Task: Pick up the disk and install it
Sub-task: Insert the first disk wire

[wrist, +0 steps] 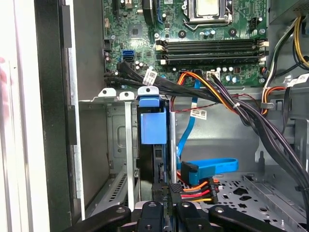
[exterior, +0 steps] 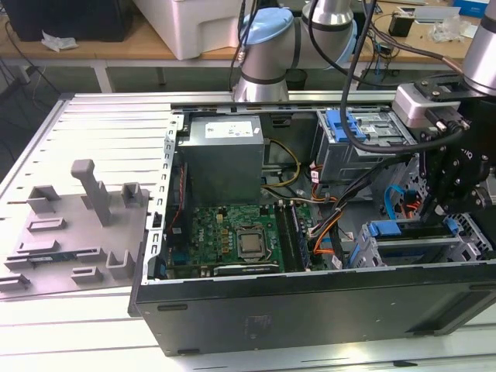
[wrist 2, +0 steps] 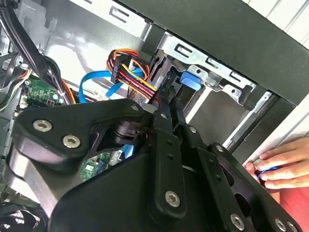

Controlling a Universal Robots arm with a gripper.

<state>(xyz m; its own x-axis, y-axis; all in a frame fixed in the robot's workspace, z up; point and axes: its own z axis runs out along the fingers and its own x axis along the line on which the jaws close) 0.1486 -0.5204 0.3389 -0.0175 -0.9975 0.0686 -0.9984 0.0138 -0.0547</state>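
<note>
Nearest to us, the black two-fingered gripper (wrist: 168, 212) has its fingers drawn almost together. They appear to pinch the thin edge of the flat silver hard disk in its blue plastic frame (wrist: 153, 126), though the contact itself is partly hidden. The disk stands on edge in a slot of the silver sheet-metal drive cage (wrist: 108, 145). Taking the exterior view as a dial, that is at about three o'clock in the open computer case.

We judge the long axis to run from three o'clock towards nine, with the blue tab end pointing at the green motherboard (wrist: 145, 29) beyond.

The risks sit close by. The orange, red and black power-cable bundle (wrist: 195, 191) and the flat blue data cable (wrist: 212, 166) lie just beside the fingers and could snag. A slight tilt could jam the frame against the cage rails. A person's hand (wrist 2: 280, 164) also is beyond the outer case wall (near the arm's working space), so a sudden move could strike it.
</note>
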